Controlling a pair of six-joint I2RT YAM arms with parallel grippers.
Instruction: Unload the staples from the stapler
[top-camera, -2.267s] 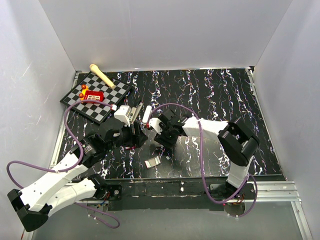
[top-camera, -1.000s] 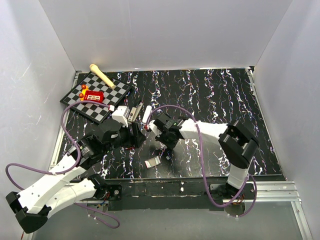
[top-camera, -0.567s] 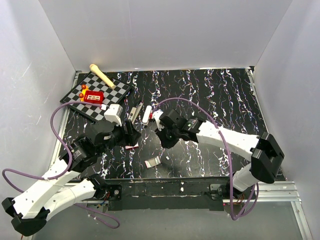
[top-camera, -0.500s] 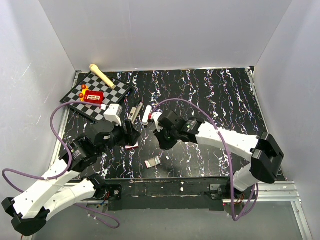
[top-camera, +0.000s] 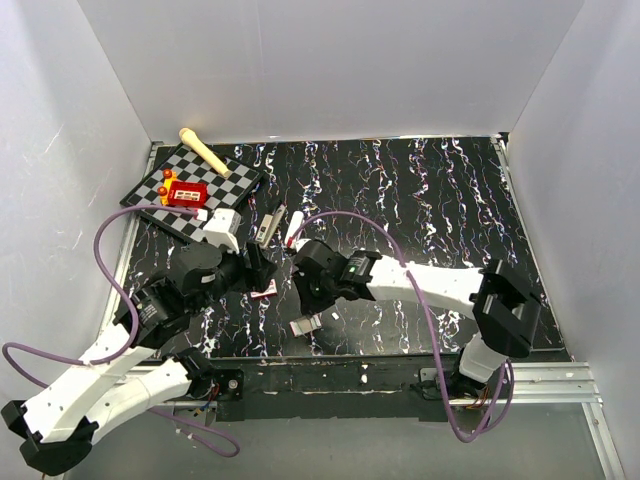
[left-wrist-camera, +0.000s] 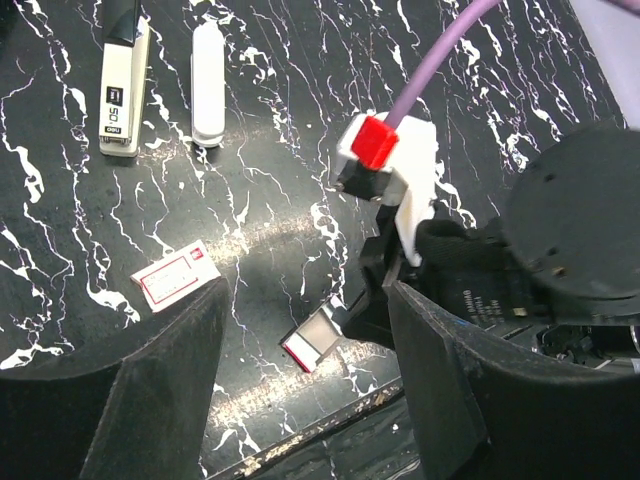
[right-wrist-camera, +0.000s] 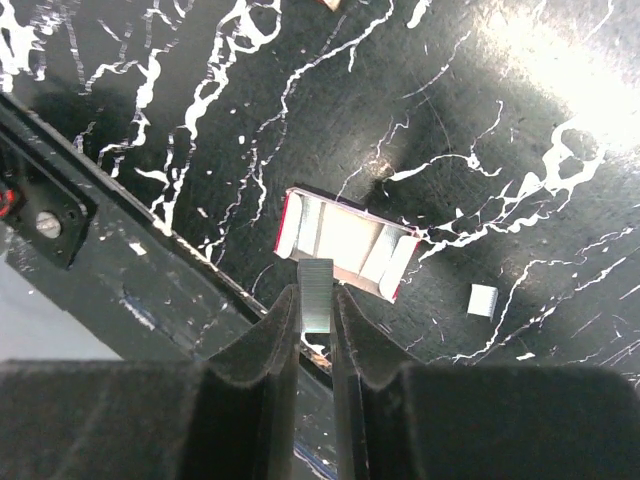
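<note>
The stapler (top-camera: 267, 225) lies on the dark mat left of centre, and the left wrist view shows it at top left (left-wrist-camera: 122, 85). My right gripper (top-camera: 306, 303) is shut on the staples (right-wrist-camera: 317, 285), a short silvery strip held upright between its fingers (right-wrist-camera: 316, 302). It hangs just above an open red-and-white box tray (right-wrist-camera: 345, 243) near the table's front edge. My left gripper (top-camera: 260, 272) is open and empty, a little nearer than the stapler, with its fingers (left-wrist-camera: 150, 390) spread wide.
A white stick (top-camera: 294, 230) lies beside the stapler. A small red-and-white box (left-wrist-camera: 175, 276) lies left of the tray. A loose bit of staples (right-wrist-camera: 483, 299) lies right of the tray. A chessboard (top-camera: 225, 185) with a red block and a wooden mallet (top-camera: 205, 150) is at back left.
My right gripper has moved from the table just behind and right of the tray toward the front edge, over the open tray. My left gripper has drawn back slightly from the stapler.
</note>
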